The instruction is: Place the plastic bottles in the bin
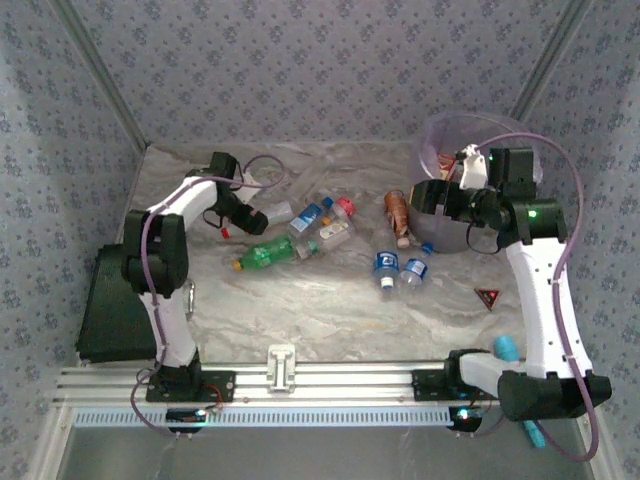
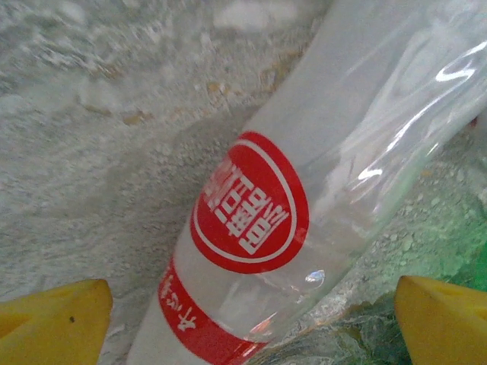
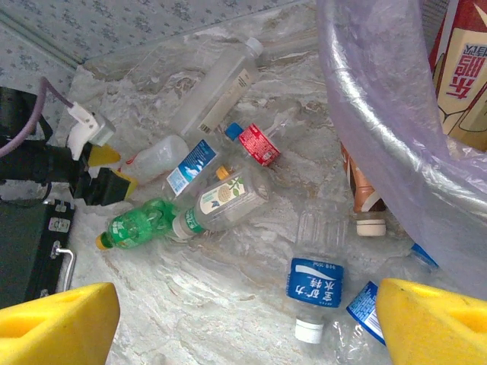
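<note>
Straddles with open left pincer (image 2: 249, 315) the clear red-label bottle (image 2: 319, 175) lying slantwise between its fingers (image 2: 53, 323), far from the open, empty right pincer (image 3: 247, 323).

Soft, even, bright light; shadows faint. Glare streaks the clear bottle (image 2: 319, 175) in the left wrist view, slightly blurred; overhead view grainy.
</note>
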Available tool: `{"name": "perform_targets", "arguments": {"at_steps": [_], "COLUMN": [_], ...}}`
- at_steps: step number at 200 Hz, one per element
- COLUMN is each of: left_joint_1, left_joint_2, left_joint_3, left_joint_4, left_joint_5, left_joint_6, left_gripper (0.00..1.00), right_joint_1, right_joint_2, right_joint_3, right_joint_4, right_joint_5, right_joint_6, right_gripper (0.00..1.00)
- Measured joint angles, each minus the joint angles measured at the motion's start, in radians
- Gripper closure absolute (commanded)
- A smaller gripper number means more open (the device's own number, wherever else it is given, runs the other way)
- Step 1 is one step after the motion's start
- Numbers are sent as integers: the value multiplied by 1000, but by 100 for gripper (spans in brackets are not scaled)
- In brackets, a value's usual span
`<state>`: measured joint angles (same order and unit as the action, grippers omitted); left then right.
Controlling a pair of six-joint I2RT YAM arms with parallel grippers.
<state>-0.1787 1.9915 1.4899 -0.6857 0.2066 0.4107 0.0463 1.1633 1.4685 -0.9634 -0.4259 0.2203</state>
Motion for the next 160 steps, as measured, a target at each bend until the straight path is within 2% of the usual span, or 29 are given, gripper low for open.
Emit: {"name": "perform_targets", "arguments": {"at_steps": [43, 51, 77, 105, 138, 160], "left_joint_1": [-5, -5, -7, -7, -7, -6], "left_joint_2": [34, 41, 53, 53, 38, -24], "left_joint_3": [0, 0, 0, 0, -7, -44], "left_joint_4": [-14, -18, -23, -26, -24, -15], "left_joint_5": [-3, -6, -13, -24, -38, -38], "left_joint_6": [18, 18, 24, 23, 6, -21], "left_gripper": [25, 31, 42, 49, 50, 50], "right_joint_1": [0, 0, 0, 0, -1, -1], "right_joint_2": [-8, -9, -12, -16, -27, -29], "right_joint_3": [0, 0, 0, 0, 0, 0], "right_joint_4": [-2, -2, -3, -6, -5, -4], "right_joint_5": [3, 4, 10, 11, 11, 5], "right_joint_6": [0, 0, 0, 0, 1, 1], "right_gripper": [11, 11, 11, 11, 11, 12]}}
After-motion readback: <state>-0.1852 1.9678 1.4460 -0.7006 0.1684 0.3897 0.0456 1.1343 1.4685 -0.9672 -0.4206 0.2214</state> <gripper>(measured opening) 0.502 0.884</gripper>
